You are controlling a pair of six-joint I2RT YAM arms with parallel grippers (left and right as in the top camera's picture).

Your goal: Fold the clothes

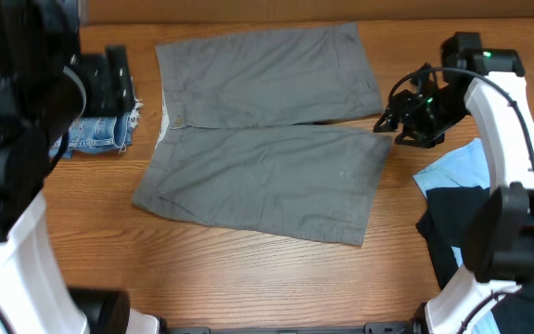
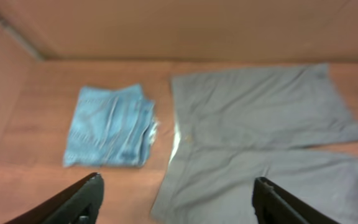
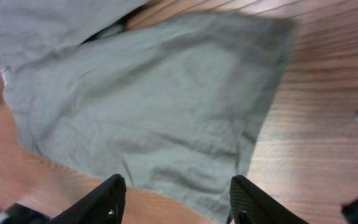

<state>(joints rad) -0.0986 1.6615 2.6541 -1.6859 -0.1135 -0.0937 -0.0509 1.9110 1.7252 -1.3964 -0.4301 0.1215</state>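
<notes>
As I stood by the wooden table (image 1: 248, 278), the grey shorts (image 1: 267, 139) lay spread flat across its middle, waistband to the left and both legs reaching right. A black garment (image 1: 443, 223) and a light-blue T-shirt (image 1: 462, 167) were heaped at the right edge, and folded denim shorts (image 2: 110, 124) sat just left of the waistband. The right gripper (image 3: 178, 182) hung by the leg hems and the left gripper (image 2: 178, 183) over the table's left side, both with jaws spread wide and holding nothing.
</notes>
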